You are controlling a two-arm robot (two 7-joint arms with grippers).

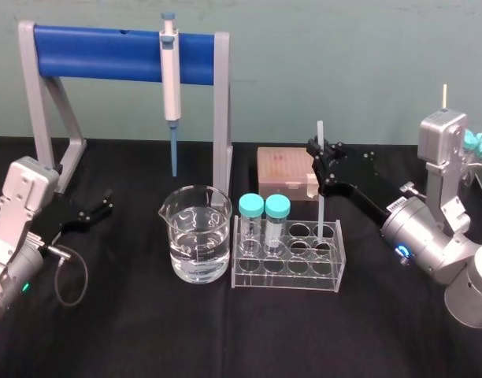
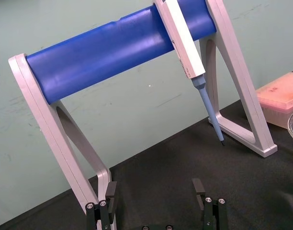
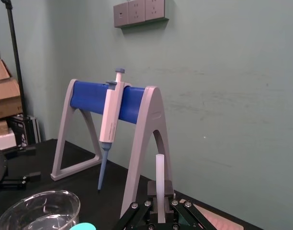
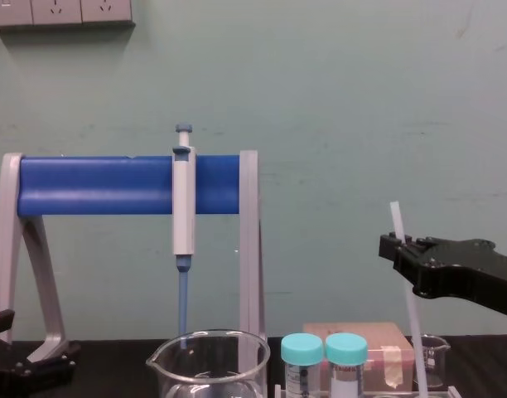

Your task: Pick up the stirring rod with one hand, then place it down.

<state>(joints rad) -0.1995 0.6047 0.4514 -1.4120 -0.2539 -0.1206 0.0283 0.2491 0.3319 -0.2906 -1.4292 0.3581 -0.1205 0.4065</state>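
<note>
One stirring rod [image 1: 324, 211] near-upright, lower end in tube rack [image 1: 288, 277], clenched by right pincer [image 1: 321, 154]; left pincer [image 1: 105, 203] spread, parked.

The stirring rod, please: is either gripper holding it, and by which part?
The right gripper is shut on the stirring rod near its upper end; the left gripper is open and empty.

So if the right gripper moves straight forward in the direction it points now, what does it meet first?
Most likely the stand's near grey leg, directly ahead of the right gripper and the rod it holds. The gap to it is hard to judge.
</note>
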